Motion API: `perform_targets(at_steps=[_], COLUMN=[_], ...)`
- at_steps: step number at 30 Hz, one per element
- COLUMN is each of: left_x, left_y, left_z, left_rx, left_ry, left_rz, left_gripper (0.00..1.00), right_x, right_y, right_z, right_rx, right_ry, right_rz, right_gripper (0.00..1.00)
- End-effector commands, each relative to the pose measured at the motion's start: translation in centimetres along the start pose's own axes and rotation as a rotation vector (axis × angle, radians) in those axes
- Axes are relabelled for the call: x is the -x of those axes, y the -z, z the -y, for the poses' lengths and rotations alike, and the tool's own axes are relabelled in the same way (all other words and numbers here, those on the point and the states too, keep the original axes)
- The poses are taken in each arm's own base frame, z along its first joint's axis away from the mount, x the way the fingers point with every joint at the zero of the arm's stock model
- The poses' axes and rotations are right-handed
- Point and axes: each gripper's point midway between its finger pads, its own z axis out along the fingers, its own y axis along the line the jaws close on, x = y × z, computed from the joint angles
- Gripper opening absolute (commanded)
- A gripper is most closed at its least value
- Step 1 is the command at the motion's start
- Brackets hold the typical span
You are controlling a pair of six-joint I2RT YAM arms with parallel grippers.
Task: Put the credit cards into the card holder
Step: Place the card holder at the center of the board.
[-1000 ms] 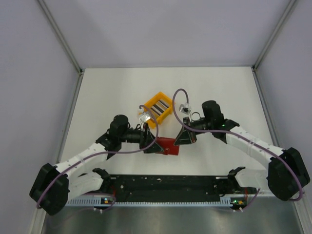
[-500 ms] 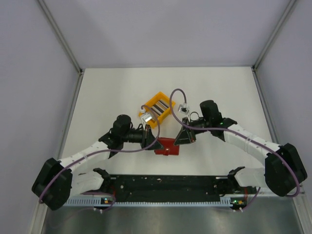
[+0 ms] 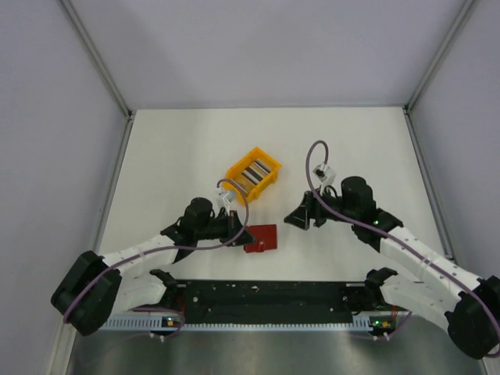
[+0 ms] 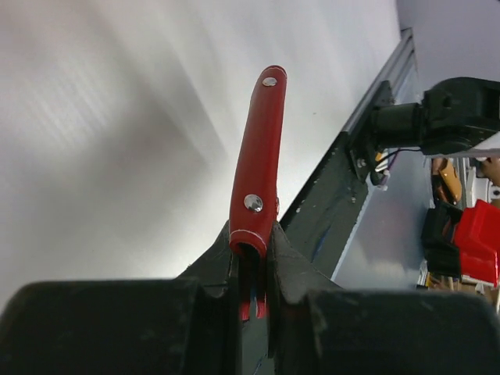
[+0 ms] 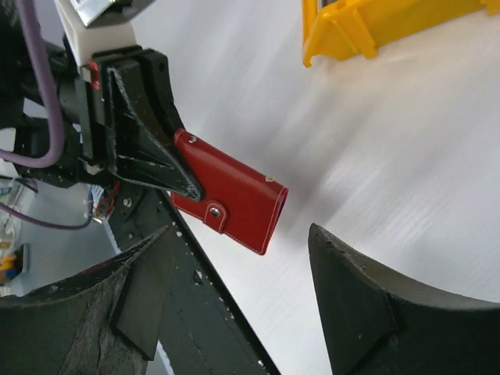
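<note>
The dark red card holder (image 3: 263,237) hangs just above the table near its front edge, snapped closed. My left gripper (image 3: 245,234) is shut on its left end. In the left wrist view the card holder (image 4: 258,152) shows edge-on, sticking out from between the fingers. My right gripper (image 3: 294,218) stands open a short way right of it, touching nothing. In the right wrist view the card holder (image 5: 231,201) lies ahead of the spread fingers (image 5: 363,301). Several credit cards (image 3: 255,172) stand on edge in the yellow bin (image 3: 237,169).
The yellow bin (image 5: 367,27) sits behind the holder at mid-table. A black rail (image 3: 266,297) with the arm bases runs along the near edge. Grey walls close in the table on the left, the right and at the back.
My right gripper has let go of the card holder, opened and drawn back to the right. My left gripper has closed on the holder and carried it slightly nearer the front edge.
</note>
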Motion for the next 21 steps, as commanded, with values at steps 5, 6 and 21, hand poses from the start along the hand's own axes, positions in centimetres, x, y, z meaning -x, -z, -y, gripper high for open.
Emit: perform_targets(at_steps=[5, 6, 21], left_x=[-0.6, -0.9, -3.6], left_y=[-0.3, -0.2, 0.1], left_z=[-4.2, -4.8, -8.9], left_rx=[0.183, 0.211, 0.363], left_ry=[0.212, 0.234, 0.331], left_rz=[0.127, 0.126, 0.111], left_gripper=[0.00, 0.00, 0.00], right_x=[-1.5, -2.0, -7.2], right_y=[-2.3, -3.0, -10.0], right_z=[-1.7, -1.9, -2.9], right_rx=[0.015, 0.015, 0.065], right_ry=[-0.153, -0.171, -0.379], right_rz=[0.043, 0.023, -0.106], right_gripper=[0.66, 0.66, 0.54])
